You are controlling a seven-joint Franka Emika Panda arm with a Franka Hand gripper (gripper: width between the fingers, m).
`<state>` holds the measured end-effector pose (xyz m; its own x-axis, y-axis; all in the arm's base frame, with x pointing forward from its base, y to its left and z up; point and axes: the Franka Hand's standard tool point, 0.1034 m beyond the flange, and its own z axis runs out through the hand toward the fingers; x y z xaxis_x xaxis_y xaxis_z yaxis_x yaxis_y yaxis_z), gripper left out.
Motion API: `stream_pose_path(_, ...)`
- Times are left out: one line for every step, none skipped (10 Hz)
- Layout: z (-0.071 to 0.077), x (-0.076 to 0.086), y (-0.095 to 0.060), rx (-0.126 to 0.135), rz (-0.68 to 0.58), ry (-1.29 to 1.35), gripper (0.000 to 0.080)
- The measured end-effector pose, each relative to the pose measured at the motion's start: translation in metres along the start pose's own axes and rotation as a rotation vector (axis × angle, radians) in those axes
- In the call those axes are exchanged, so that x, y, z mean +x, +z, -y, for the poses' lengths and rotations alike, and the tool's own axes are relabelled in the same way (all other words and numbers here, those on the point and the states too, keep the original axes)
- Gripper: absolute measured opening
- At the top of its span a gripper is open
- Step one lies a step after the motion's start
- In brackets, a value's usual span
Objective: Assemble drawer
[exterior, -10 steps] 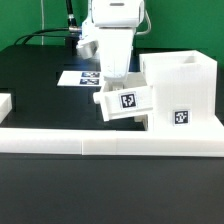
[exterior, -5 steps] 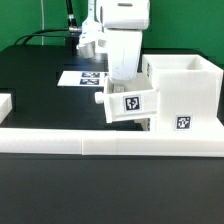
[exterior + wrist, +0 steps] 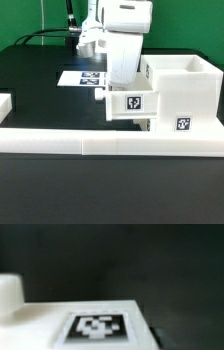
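Observation:
The large white boxy housing (image 3: 186,88) stands at the exterior view's right, with a tag low on its front face. My gripper (image 3: 123,84) hangs from the white arm just beside the housing. It is shut on a small white open-top tray (image 3: 131,103) and holds it level above the table, against the housing's near side. The tray's tag (image 3: 134,101) faces the camera. The wrist view shows the tray's white face (image 3: 45,317) and its blurred tag (image 3: 97,327) very close. My fingertips are hidden behind the tray. A second tray is not clearly in view.
The long low white border wall (image 3: 100,140) runs along the front of the black table. The marker board (image 3: 80,77) lies flat behind my gripper. A white piece (image 3: 5,103) sits at the exterior view's left edge. Cables trail at the back left.
My gripper has moved the tray only slightly toward the exterior view's right, still beside the housing. The tray has turned from tilted to level.

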<state>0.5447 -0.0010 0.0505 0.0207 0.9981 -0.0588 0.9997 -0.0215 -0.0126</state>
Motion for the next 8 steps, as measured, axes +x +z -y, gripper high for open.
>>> stream_pose_path(0.0, 0.0, 0.0, 0.0, 0.0, 0.0, 0.0276)
stream_pose_path(-0.001, 0.001, -0.002, -0.004, -0.001, 0.015, 0.0276)
stream_pose_path(-0.003, 0.004, -0.005, -0.013, -0.003, 0.022, 0.0445)
stream_pose_path(-0.004, 0.008, -0.007, -0.016, -0.003, 0.018, 0.0445)
stream_pose_path(-0.006, 0.01, -0.01, -0.016, -0.002, 0.014, 0.0605)
stream_pose_path(-0.008, 0.01, -0.016, -0.022, 0.001, 0.012, 0.0635)
stream_pose_path(-0.009, 0.006, -0.023, -0.022, 0.008, 0.012, 0.0635)
stream_pose_path(-0.01, 0.0, -0.032, -0.02, 0.018, 0.003, 0.0647)
